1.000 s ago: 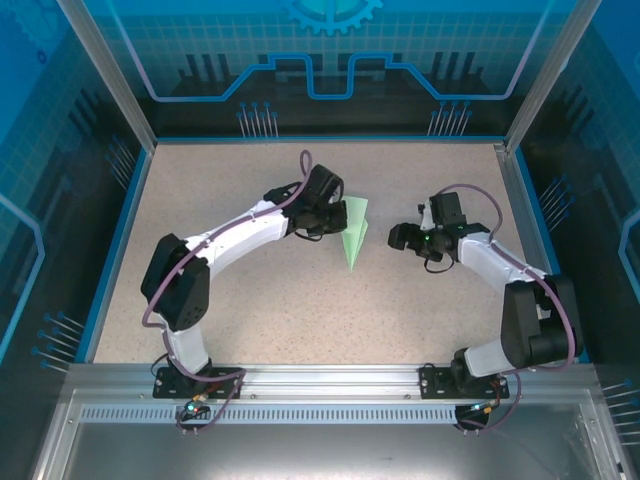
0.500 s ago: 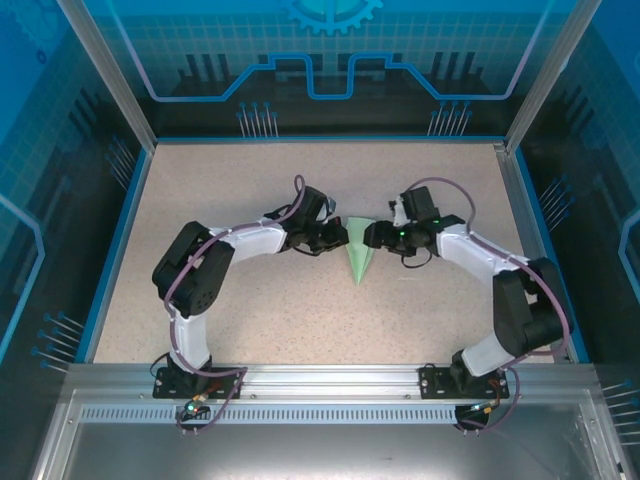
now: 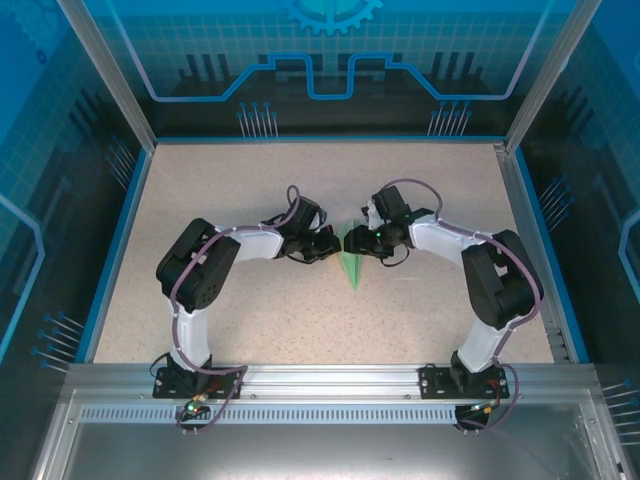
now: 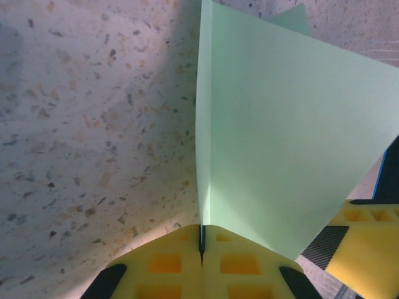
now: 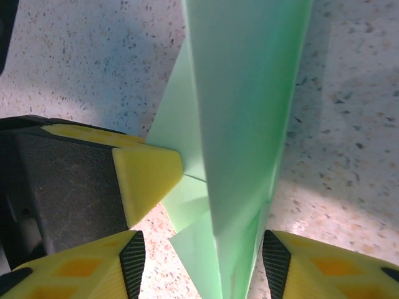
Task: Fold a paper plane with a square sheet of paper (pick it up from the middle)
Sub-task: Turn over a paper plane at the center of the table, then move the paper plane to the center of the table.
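Observation:
The paper plane (image 3: pixel 351 265) is a slim mint-green dart at the table's middle, its tip pointing toward the arms. My left gripper (image 3: pixel 328 243) holds it from the left. In the left wrist view the yellow fingers (image 4: pixel 168 261) are pressed together on the paper plane's (image 4: pixel 274 137) thin edge, so my left gripper (image 4: pixel 201 240) is shut on it. My right gripper (image 3: pixel 361 239) meets it from the right. In the right wrist view my right gripper (image 5: pixel 206 265) is open, and the paper plane's (image 5: pixel 243 93) upright fold stands between its spread fingers.
The speckled table (image 3: pixel 230 190) is bounded by a blue rim and glass walls (image 3: pixel 330 70). The left gripper's yellow fingertip (image 5: pixel 146 177) sits close beside the paper in the right wrist view. The right gripper's finger (image 4: pixel 368 243) shows at the lower right of the left wrist view.
My right gripper has swung left until its fingers straddle the plane. My left gripper has drawn the plane a little nearer to the arms, still gripping it.

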`<state>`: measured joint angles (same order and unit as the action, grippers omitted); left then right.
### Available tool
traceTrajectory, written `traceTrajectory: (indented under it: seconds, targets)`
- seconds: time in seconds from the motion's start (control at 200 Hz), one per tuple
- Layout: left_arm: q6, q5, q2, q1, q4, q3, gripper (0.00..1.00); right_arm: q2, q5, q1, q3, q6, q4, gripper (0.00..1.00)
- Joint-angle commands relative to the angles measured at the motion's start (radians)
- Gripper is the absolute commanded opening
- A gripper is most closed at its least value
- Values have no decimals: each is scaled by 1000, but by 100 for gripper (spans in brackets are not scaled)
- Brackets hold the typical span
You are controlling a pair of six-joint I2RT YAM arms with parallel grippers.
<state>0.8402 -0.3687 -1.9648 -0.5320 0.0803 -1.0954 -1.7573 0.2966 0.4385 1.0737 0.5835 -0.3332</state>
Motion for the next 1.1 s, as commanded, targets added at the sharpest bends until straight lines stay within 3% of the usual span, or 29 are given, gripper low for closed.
traceTrajectory:
  seconds: [0.0, 0.235, 0.37, 1.095]
  targets:
    - [8, -15, -11, 4, 12, 5, 0, -27, 11, 13, 28, -11, -41, 53]
    - [7, -18, -15, 5, 6, 2, 0, 74, -72, 15, -2, -13, -46, 53]
    - [4, -18, -17, 4, -2, -4, 0, 104, -42, 26, -1, -32, -40, 57]
    - [7, -14, -28, 5, -16, -4, 0, -50, 0, 42, 42, -31, -86, 61]
